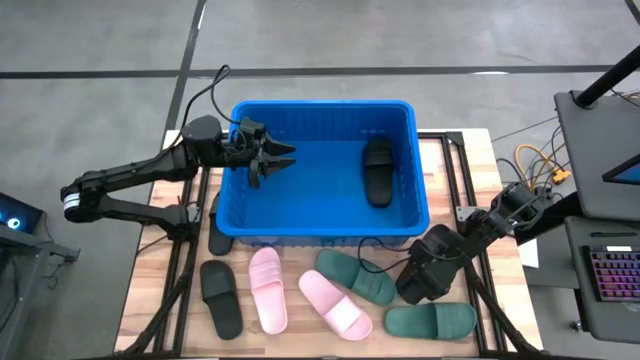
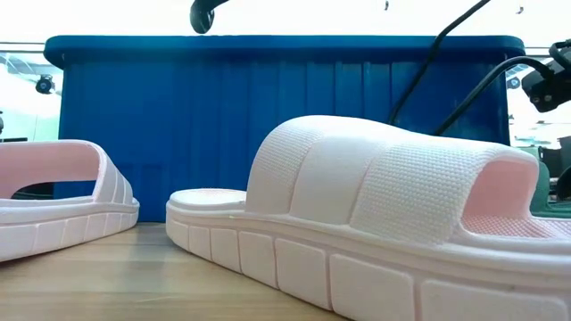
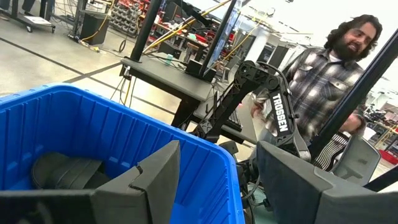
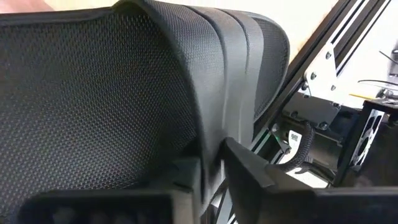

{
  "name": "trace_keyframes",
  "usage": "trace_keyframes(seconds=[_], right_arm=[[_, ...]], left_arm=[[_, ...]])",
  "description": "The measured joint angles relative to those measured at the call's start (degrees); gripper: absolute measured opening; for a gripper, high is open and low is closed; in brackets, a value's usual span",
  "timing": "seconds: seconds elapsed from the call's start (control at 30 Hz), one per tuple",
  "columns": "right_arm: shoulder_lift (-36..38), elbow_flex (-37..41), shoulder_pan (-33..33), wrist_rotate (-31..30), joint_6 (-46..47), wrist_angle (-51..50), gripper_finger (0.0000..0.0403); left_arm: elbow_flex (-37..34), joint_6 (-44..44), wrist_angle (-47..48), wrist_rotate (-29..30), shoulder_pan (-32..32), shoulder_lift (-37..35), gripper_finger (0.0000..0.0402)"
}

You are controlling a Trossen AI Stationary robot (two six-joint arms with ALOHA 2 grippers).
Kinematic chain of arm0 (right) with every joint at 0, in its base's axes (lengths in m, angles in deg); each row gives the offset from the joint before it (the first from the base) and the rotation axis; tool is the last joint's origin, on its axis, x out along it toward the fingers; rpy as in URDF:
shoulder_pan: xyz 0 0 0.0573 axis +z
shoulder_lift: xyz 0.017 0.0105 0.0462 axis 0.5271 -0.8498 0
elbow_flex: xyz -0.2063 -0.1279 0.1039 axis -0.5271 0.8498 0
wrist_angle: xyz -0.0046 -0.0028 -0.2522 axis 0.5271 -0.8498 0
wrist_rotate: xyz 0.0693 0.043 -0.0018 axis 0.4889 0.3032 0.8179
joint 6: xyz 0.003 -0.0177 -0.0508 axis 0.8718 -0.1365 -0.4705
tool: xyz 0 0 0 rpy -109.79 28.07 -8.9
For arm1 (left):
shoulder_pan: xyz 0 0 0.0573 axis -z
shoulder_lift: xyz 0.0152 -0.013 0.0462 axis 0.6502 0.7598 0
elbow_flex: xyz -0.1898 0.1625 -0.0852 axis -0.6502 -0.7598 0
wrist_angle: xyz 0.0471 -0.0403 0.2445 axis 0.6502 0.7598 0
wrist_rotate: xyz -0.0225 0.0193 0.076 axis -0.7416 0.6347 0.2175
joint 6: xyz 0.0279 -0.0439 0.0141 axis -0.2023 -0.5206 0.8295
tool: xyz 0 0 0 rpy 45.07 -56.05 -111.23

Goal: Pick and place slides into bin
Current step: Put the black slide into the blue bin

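Reading the table from its left edge across to its right:
Left arm: reaches in from nine o'clock toward the bin's left wall.
Left gripper (image 1: 272,157): hangs over the bin's left inner side, fingers part open, nothing between them.
Bin (image 1: 322,108): bright blue tub at the table's twelve o'clock side, upright.
Black slide in bin (image 1: 377,171): lies on the bin floor toward three o'clock, lengthwise front to back.
Black slide at corner (image 1: 218,238): on the wood, touching the bin's seven o'clock corner, partly hidden by the wall.
Black slide on table (image 1: 222,297): at seven o'clock of the table, well apart from the bin.
Pink slides (image 1: 267,288) (image 1: 336,304): side by side at six o'clock, in front of the bin; they fill the low view.
Green slide (image 1: 356,275): just beside the second pink one, near the bin's front wall.
Right gripper (image 4: 211,177): at five o'clock of the table, fingers narrowed onto the strap of a dark slide (image 1: 425,266), strap edge pinched between them.
Green slide at front (image 1: 430,321): at five o'clock, below the right gripper.
Person (image 3: 323,68): in a plaid shirt beyond the table, seen from the left wrist.
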Motion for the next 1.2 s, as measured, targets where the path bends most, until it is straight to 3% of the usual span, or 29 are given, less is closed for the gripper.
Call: trace_keyframes(seconds=[0.13, 0.4, 1.2], right_arm=[[0.00, -0.49, 0.00, 0.27, -1.64, -0.45, 0.0015], [0.00, -5.37, 0.07, 0.49, -3.18, -7.92, 0.0014], [1.16, -22.86, 3.58, 3.00, -8.29, -8.02, 0.0013]], left_arm=[[0.00, 0.00, 0.00, 0.00, 0.00, 0.00, 0.0196], [0.00, 0.33, 0.00, 0.00, 0.00, 0.00, 0.0196], [0.00, 0.39, -0.02, 0.00, 0.00, 0.00, 0.0196]])
